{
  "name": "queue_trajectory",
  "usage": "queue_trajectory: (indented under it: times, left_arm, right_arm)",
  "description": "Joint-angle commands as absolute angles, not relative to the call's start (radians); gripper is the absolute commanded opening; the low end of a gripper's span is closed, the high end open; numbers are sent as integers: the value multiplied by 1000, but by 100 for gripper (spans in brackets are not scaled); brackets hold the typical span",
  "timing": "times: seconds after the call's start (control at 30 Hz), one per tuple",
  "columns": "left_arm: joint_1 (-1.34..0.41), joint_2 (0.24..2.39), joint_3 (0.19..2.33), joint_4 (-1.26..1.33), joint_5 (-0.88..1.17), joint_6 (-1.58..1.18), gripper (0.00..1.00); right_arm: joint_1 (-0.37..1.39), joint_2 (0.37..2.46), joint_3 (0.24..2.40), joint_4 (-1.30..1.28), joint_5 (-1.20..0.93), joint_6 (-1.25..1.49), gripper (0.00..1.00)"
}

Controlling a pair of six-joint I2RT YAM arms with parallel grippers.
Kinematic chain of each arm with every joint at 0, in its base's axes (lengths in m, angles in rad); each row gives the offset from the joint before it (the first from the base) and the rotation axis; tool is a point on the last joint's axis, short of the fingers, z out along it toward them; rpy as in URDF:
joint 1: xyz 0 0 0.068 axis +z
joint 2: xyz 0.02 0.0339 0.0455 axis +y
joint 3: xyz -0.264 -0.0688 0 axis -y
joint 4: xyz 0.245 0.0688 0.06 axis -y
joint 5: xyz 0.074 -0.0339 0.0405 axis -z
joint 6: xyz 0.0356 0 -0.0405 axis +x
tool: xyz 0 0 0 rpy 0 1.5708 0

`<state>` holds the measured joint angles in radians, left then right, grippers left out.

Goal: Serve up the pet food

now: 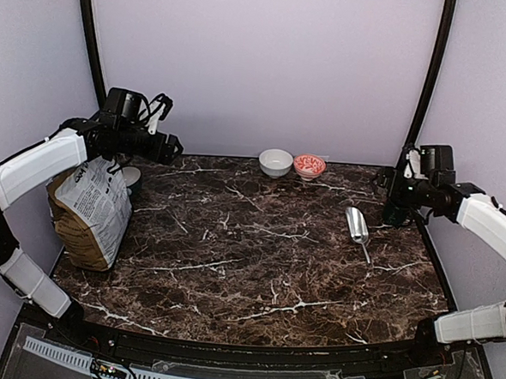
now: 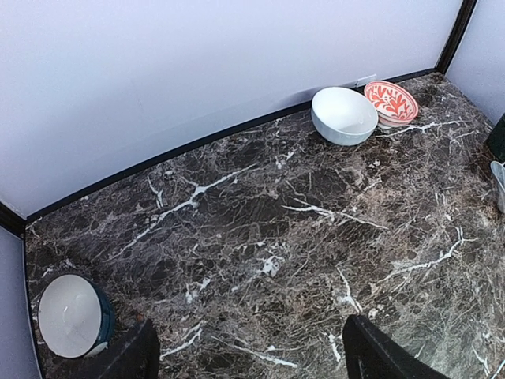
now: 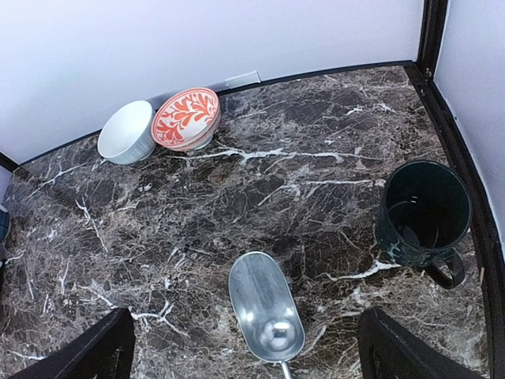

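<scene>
Left gripper (image 1: 174, 147) wide, empty; pet food (image 1: 88, 214) sack slumps below and behind it, toward that arm's base. Likely risk: a pinch on loose crumpled paper tips or tears the sack and spills the contents. Right gripper (image 3: 246, 320) wide, empty, metal scoop (image 3: 264, 312) directly beneath, dark mug (image 3: 426, 209) to its right; the scoop may skid if nudged. Pale walls (image 1: 260, 70) on three sides, dark veined marble surface (image 1: 248, 266), white bowl (image 1: 275, 162) and red-patterned bowl (image 1: 309, 165) far ahead of both.
</scene>
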<state>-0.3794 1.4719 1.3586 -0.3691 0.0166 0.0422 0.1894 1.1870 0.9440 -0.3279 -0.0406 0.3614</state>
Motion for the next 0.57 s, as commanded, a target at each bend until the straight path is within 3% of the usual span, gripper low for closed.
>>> queue_trajectory:
  times: [0.0,0.53]
  left_arm:
    - [-383,1431,1348,-370,17,57,82]
    - [-382,1429,1345,-370,4,67,82]
  right_arm:
    - [196,1124,893,-218,-35,373,99]
    - [196,1012,840,-28,-31,352,99]
